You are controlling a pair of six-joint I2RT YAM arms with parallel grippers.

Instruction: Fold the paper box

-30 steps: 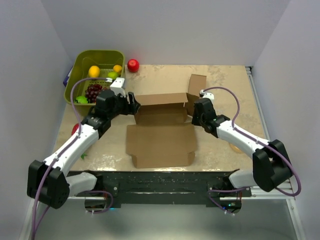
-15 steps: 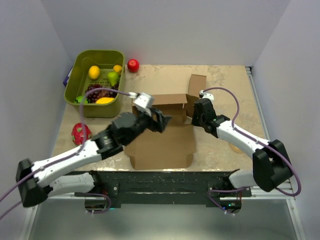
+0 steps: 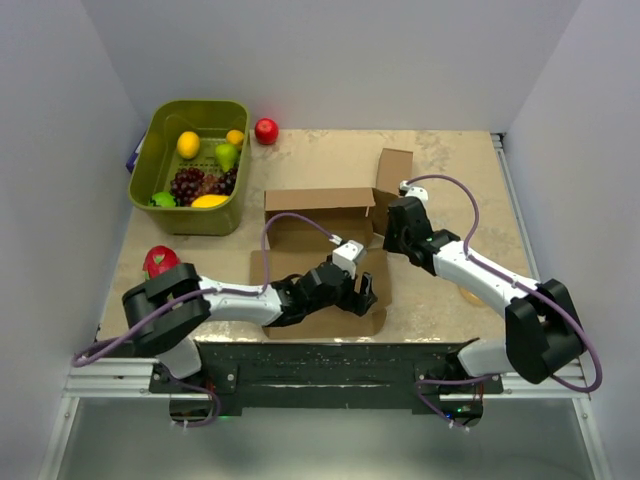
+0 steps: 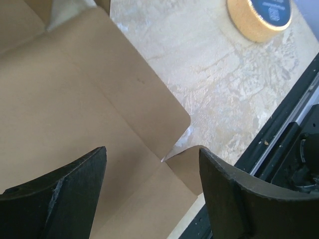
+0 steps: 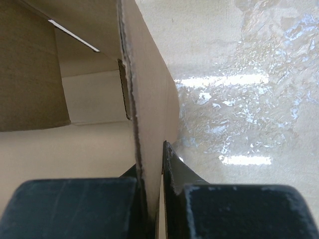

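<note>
Paper box [image 3: 300,262] lies mid-table, partly formed. Its far section stands as a shallow tray with walls up and one flap raised at the far right corner. A broad flat panel extends from it toward the near edge of the table [image 3: 440,170].

Left arm reaches low across that panel from the left. Left fingers [image 4: 65,194] are spread wide over the panel's near right corner with nothing between them; a crease and a rounded flap corner show in the gap. Contact with the cardboard cannot be told.

Right fingers [image 5: 75,204] are pressed together on the tray's upright right wall, one inside and one outside, pinching the cardboard edge.

Green basket [image 3: 196,104] sits at far left, holding a lemon, grapes and other fruit. Red apple [image 3: 266,130] lies just beside its far right corner. Red fruit [image 3: 158,262] sits by the table's left edge. Roll of tape [image 4: 259,17] lies on the table right of the box, near the right arm.
</note>
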